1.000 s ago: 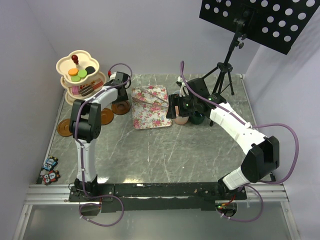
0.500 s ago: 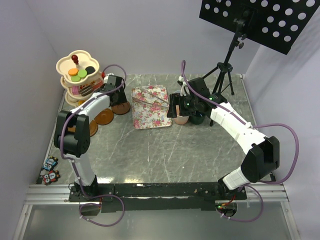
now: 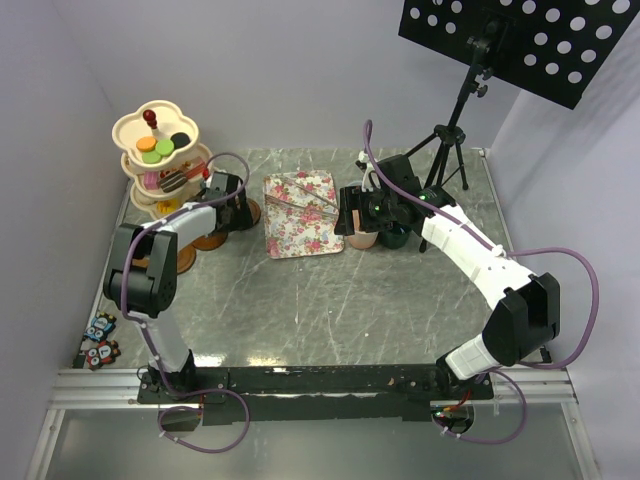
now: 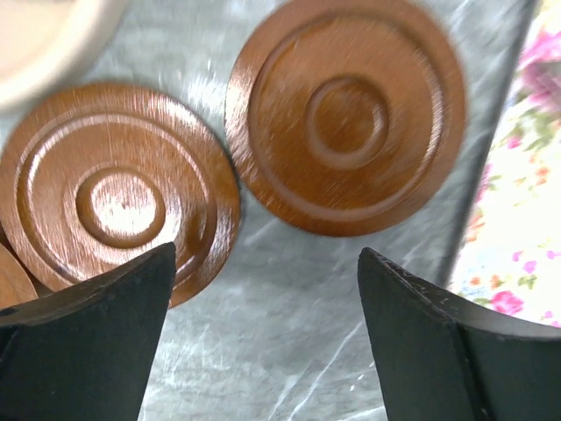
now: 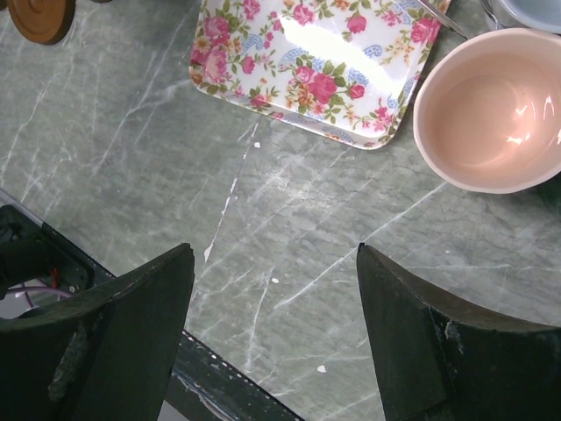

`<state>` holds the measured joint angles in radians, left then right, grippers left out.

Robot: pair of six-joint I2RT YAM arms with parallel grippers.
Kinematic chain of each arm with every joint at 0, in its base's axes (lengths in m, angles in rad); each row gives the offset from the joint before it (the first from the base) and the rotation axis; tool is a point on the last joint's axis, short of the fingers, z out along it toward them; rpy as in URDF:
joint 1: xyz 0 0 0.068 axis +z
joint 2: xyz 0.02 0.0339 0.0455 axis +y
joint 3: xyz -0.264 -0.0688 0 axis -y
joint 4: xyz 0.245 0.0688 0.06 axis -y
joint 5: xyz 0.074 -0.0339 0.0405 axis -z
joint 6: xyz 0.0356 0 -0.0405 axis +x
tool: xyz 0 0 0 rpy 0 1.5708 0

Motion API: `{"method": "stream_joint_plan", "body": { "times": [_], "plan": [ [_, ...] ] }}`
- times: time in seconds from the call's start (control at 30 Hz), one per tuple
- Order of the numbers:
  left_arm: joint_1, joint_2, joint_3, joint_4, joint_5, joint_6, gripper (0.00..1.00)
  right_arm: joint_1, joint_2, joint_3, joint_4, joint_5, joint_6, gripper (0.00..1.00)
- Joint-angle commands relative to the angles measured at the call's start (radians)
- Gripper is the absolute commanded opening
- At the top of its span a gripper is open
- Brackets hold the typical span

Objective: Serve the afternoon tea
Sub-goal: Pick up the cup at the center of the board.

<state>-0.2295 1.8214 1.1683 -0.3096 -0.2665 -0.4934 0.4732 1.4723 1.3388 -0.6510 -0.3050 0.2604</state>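
Two round brown saucers (image 4: 346,118) (image 4: 118,193) lie flat on the marble, almost touching. My left gripper (image 4: 265,254) hangs open just above them, empty; from above it (image 3: 238,207) sits near the cream three-tier stand (image 3: 158,150), which carries small cakes. A third saucer's edge (image 4: 9,279) shows at the left. My right gripper (image 5: 274,250) is open and empty over bare marble, next to the pink mug (image 5: 489,110). From above, the pink mug (image 3: 362,240) and dark green mug (image 3: 394,238) stand under the right wrist (image 3: 350,212). A light blue mug's rim (image 5: 536,7) peeks in.
The floral tray (image 3: 300,213) lies between the two grippers, with metal tongs (image 3: 300,198) on it. A tripod (image 3: 450,140) stands at the back right. Small toy figures (image 3: 100,340) lie at the near left edge.
My left gripper has opened wider and drawn back towards the near side over the saucers, its elbow swinging left. The right arm has not moved.
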Motion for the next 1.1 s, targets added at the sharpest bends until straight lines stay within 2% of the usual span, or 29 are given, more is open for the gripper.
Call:
{"method": "stream_joint_plan", "body": {
  "times": [0.0,0.3,0.73,1.07],
  "plan": [
    [0.021,-0.048,0.004,0.078,-0.002,0.039,0.91,-0.008,-0.044,0.0,0.022,-0.008,0.0,0.81],
    [0.061,0.015,-0.016,0.099,0.038,0.076,0.95,-0.01,-0.033,0.008,0.017,-0.008,-0.001,0.81],
    [0.061,-0.083,-0.185,0.142,0.099,0.05,0.94,-0.01,-0.027,0.013,0.021,-0.006,0.002,0.81],
    [0.056,-0.134,-0.245,0.161,0.127,0.013,0.93,-0.01,-0.035,0.005,0.025,-0.009,0.005,0.81]
  ]
}}
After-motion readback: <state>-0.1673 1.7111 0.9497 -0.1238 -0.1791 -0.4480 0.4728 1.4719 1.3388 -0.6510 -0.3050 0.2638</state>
